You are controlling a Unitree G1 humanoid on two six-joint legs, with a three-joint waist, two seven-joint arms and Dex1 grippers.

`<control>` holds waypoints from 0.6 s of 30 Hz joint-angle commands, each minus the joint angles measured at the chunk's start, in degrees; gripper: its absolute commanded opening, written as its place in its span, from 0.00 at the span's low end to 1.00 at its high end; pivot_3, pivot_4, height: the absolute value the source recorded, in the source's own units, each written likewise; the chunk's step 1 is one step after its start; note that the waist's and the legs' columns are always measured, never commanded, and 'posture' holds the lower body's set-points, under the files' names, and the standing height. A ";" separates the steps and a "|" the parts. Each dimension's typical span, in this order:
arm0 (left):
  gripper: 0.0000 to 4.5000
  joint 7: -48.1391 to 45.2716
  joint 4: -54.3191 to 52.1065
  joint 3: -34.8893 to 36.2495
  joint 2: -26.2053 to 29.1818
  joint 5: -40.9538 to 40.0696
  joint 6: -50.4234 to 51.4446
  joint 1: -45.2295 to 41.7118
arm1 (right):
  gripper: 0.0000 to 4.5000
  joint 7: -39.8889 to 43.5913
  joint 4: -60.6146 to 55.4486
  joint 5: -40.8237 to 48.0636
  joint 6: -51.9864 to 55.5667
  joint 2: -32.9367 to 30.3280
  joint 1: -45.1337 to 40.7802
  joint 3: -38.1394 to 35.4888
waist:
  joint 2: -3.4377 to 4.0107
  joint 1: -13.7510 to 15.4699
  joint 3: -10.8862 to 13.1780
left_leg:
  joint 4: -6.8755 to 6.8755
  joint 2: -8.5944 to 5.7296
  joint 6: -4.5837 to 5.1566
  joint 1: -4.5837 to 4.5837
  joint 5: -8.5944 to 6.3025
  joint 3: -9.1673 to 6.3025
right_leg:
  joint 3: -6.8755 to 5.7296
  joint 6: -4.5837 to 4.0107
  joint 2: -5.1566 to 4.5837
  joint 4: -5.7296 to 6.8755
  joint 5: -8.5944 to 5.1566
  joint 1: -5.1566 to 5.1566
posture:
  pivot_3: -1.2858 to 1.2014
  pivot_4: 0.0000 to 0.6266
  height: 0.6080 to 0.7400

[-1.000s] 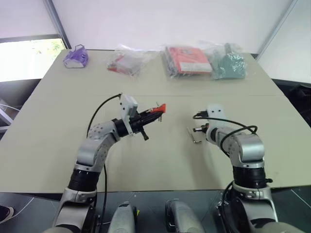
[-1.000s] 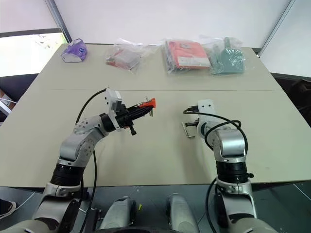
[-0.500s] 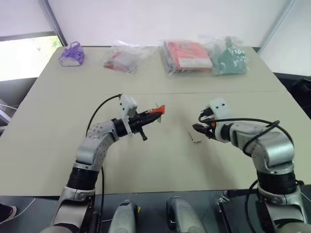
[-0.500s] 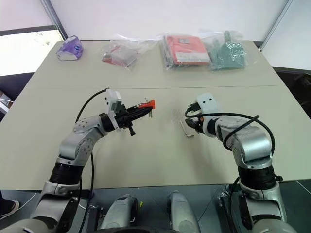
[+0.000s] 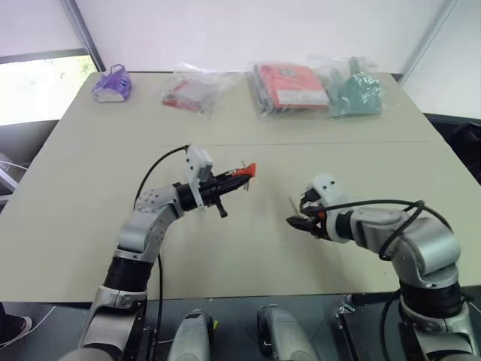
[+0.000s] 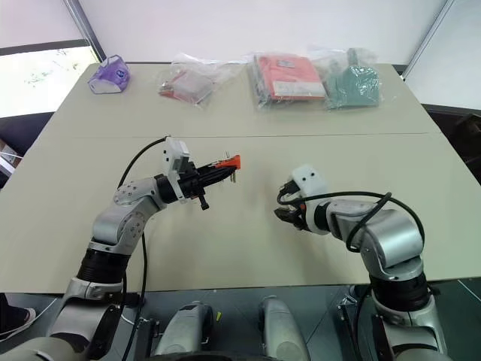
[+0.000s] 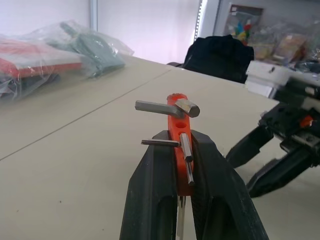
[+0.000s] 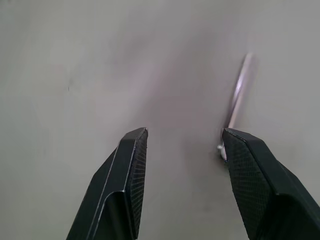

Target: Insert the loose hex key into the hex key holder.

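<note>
1. Holder [image 7: 178,131]: clamped in left end effector [image 7: 184,150], raised above tabletop [image 5: 90,195].
2. Key [image 8: 238,97]: flat on tabletop beside right end effector [image 8: 185,137], spread, empty.
3. Handling: light, stiff, slippery; pinch long shank.

The two head views look down from above over the table [image 5: 248,248], sharing it whole; each wrist view sits close above it.

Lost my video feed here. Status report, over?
Left gripper shut on hex key holder, held above table. Right gripper open over table, loose hex key beside one finger, not grasped. Nothing in the way.
</note>
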 commanded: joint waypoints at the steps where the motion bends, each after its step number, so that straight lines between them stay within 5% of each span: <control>1: 0.00 0.04 -1.71 0.30 0.41 -0.18 -0.82 -0.76 | 0.53 -0.83 1.99 -1.48 -4.34 -0.83 -0.62 -0.11 | 0.00 0.10 0.00 | 0.01 0.00 0.00 0.00 0.00 0.00 | 0.00 0.00 0.00 0.01 0.00 0.00 | 0.52 0.24 1.00; 18: 0.00 0.50 -2.37 0.10 0.70 -0.60 -0.22 0.04 | 0.53 -1.02 3.53 -3.84 -12.38 -3.89 -0.61 0.03 | 0.00 0.22 0.00 | 0.06 -0.01 0.00 0.00 0.00 0.00 | 0.00 0.17 0.00 0.05 0.10 0.02 | 0.52 0.24 1.00</control>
